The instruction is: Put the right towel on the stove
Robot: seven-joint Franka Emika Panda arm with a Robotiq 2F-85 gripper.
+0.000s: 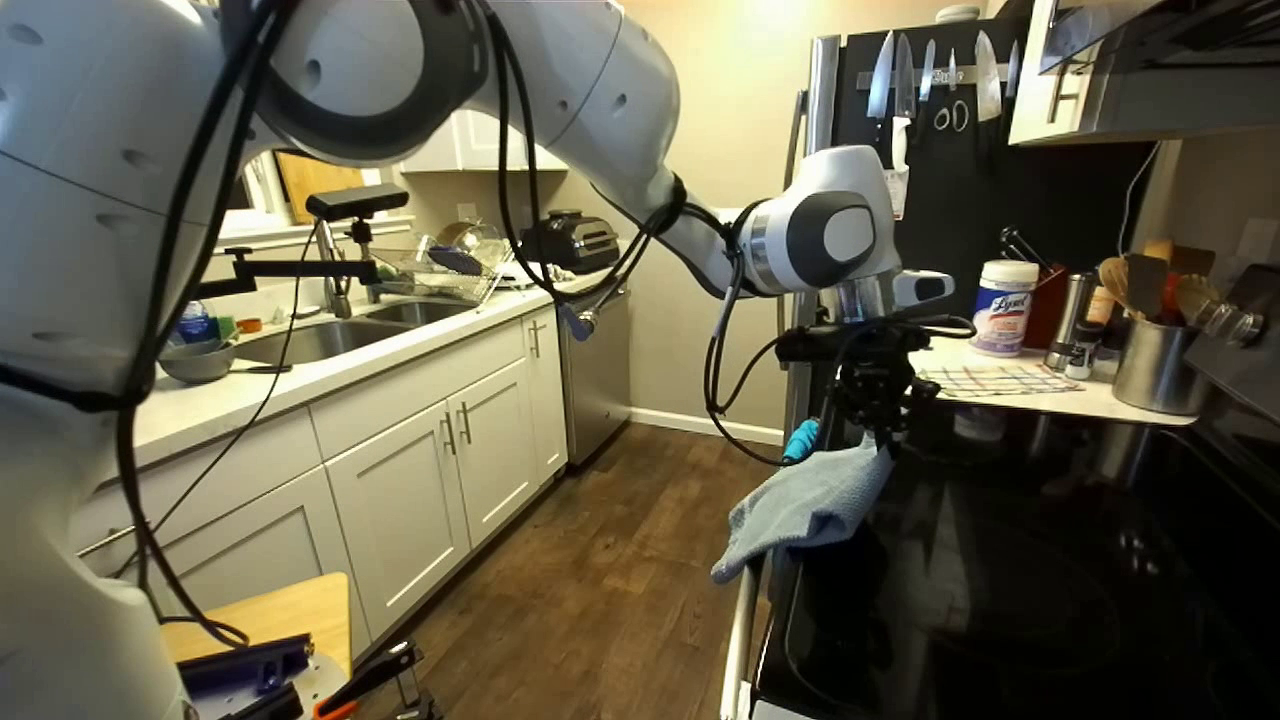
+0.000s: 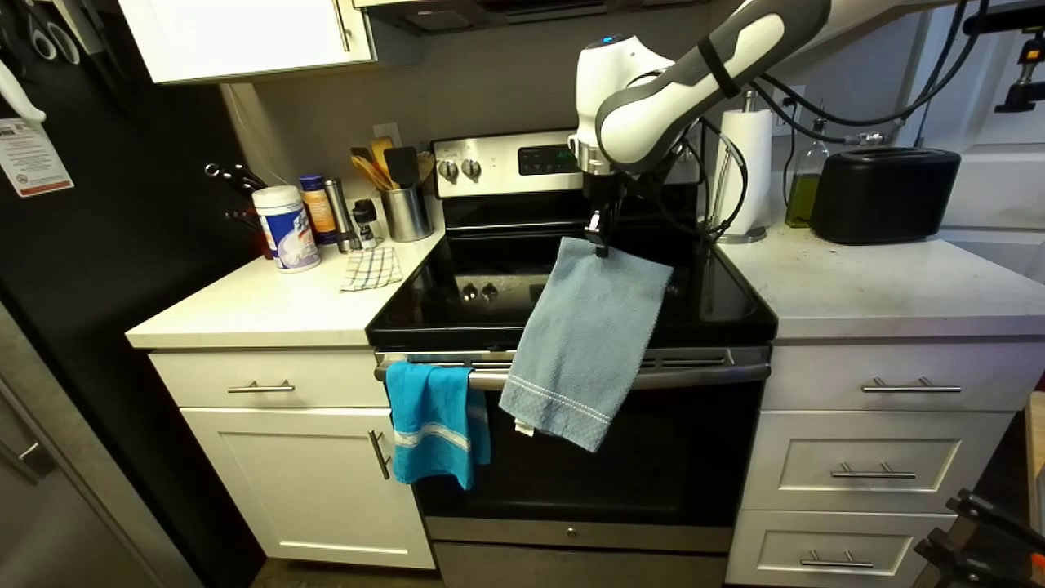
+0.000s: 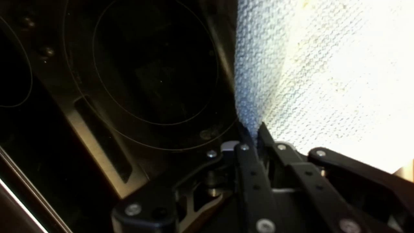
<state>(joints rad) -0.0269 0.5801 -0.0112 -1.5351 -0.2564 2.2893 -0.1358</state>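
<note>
Just right of centre in an exterior view, the grey-blue towel (image 2: 584, 351) hangs by its upper edge from the Robotiq gripper (image 3: 254, 131). It is taken to be the right towel of the task, since the turquoise towel (image 2: 433, 429), draped on the oven door handle (image 2: 706, 376), lies left of it, below the middle of the same frame.

Wrist view, just right of centre: the fingers (image 3: 248, 161) are pressed together on a fold of the grey-blue towel. A burner (image 3: 155, 64) of the glass-top stove (image 2: 482, 310) shows at upper left of that frame, with the towel to its right.

Progress assessed: the grasp is made, and the held edge appears to be over the stove. Placement is not made. The towel's body slopes down past the stove's front edge, and its white-striped hem (image 2: 555, 408) hangs at lower centre, lower in the frame than the handle. Whether the towel bears on the handle or the front edge cannot be determined.

Outstanding, by judgement: bring the hanging portion in over the stove, lower it and release. Letting go at this position would likely allow the overhanging weight to drag the towel off the front.
</note>
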